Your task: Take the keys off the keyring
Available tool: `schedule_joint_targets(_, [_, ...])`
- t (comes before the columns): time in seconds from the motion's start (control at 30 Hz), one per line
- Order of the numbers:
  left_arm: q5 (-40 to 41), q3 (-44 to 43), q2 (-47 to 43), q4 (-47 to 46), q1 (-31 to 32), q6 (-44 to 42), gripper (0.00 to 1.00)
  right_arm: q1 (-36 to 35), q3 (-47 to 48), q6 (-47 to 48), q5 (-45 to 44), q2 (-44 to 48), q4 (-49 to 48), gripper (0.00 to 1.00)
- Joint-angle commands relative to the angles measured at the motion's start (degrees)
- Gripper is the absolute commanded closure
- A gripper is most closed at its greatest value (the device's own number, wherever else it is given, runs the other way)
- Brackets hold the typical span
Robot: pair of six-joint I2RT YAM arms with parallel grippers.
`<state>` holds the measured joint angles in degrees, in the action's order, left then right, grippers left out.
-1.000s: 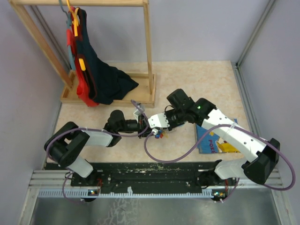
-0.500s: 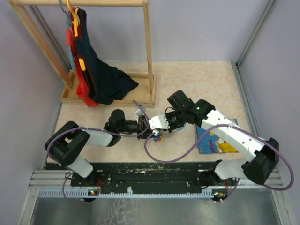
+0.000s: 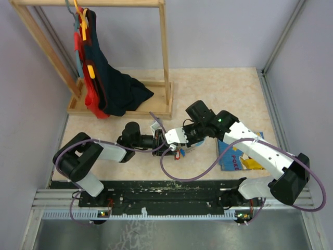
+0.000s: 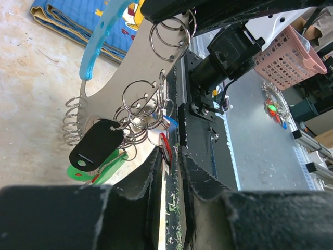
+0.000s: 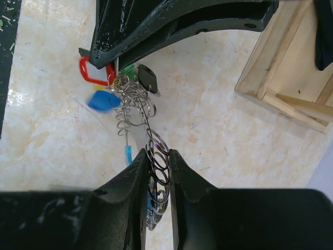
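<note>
Keys in one bunch, up off the tabletop, just left of the picture book from overhead. Blue head blurred in the right wrist view, green head and a black fob crowded together above.

All strung on the keyring: a tangle of thin silver rings, a flat grey strap piece and a light-blue patch, the book lying behind them in the left wrist view. Small wire spiral dangling right beside the fob.

Right jaws: coming in from the book's side, pressed tight on a stack of those rings, pinching them from both sides.

Left jaws: on the side of the bunch away from the book, nearly together, only a thin slit between. Red key head sitting right at that slit. Gripped or merely touching? Cannot tell from either wrist view.

Further from the book, past the bunch: a wooden rack with dark clothing slumped over its base.
</note>
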<state>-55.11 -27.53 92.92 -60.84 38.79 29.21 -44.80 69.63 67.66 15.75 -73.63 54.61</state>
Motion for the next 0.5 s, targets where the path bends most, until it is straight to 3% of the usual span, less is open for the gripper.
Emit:
schedule_joint_targets(0.0, [-2.15, -1.78, 1.63, -1.89, -0.11, 0.81, 0.78, 0.66, 0.42, -0.42, 2.10, 0.68, -3.02, 1.00])
schedule_joint_targets(0.3, [-2.61, -1.33, 3.01, -4.99, -0.11, 2.76, 0.89, 0.68, 0.25, -0.60, 2.40, 0.35, -3.09, 1.00])
schedule_joint_targets(0.4, [-1.23, -0.81, 2.10, -3.81, -0.11, 1.99, 0.87, 0.67, 0.14, -0.80, 2.40, 0.05, -3.19, 1.00])
schedule_joint_targets(0.47, [1.01, -0.43, 0.76, -0.45, -0.11, 0.12, 0.81, 0.76, 0.16, -0.84, 2.49, -0.09, -3.19, 1.00])
